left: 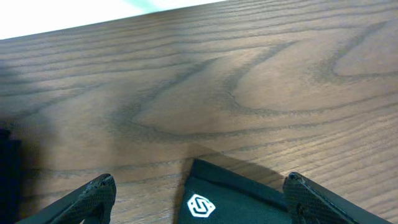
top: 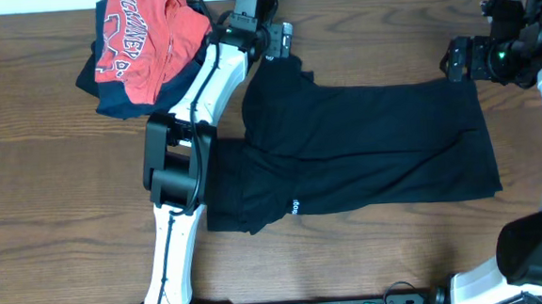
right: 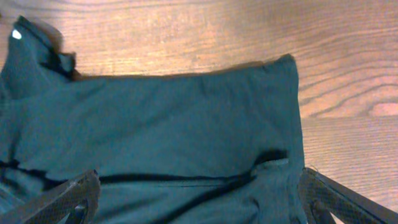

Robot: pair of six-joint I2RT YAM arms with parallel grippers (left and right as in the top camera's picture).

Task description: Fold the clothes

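Note:
The black T-shirt (top: 365,146) lies partly folded across the middle of the table, with a small white mark near its front edge. My left gripper (top: 283,40) is open at the shirt's far left corner. In the left wrist view its fingers (left: 200,182) are spread wide and hold nothing, and a shirt corner (left: 236,202) with a white emblem lies between them. My right gripper (top: 454,61) is open just beyond the shirt's far right corner. In the right wrist view its fingers (right: 199,176) hover spread over the folded fabric (right: 174,124) and are empty.
A red shirt with white lettering (top: 141,37) lies on a dark navy garment (top: 122,100) at the far left corner. The left arm (top: 182,167) stretches from the front edge across the shirt's left end. Bare wood table (top: 48,213) surrounds the shirt.

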